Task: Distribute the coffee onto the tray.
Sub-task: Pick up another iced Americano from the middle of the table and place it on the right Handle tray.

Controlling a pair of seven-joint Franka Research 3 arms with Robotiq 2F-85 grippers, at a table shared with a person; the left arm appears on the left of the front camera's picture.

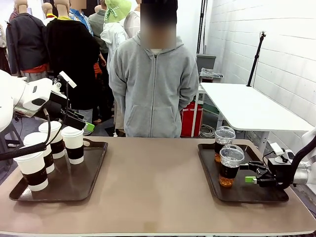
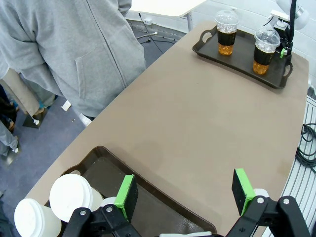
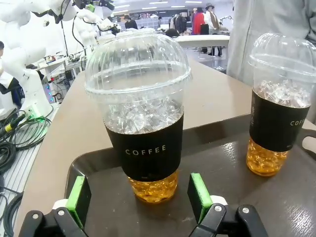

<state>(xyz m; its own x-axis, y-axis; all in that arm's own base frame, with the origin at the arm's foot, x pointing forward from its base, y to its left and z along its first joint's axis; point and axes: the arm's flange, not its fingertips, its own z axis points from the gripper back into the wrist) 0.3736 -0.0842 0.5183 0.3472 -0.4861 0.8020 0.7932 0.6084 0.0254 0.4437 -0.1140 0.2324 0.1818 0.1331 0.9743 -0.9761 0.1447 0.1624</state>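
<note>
A brown tabletop (image 1: 153, 187) stood by a white block wall (image 1: 276, 44). Four paper cups (image 1: 74, 144) sat on the left tray (image 1: 74, 185), two iced cups (image 1: 230, 165) on the right tray (image 1: 261, 195). Both the left gripper (image 2: 185, 197) and right gripper (image 3: 140, 195) were released.

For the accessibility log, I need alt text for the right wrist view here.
The open right gripper faces a clear dome-lidded cup of ice and amber drink, its black band reading COFFEE, standing on a dark tray. A second such cup stands farther off on the same tray, on the brown table.
</note>
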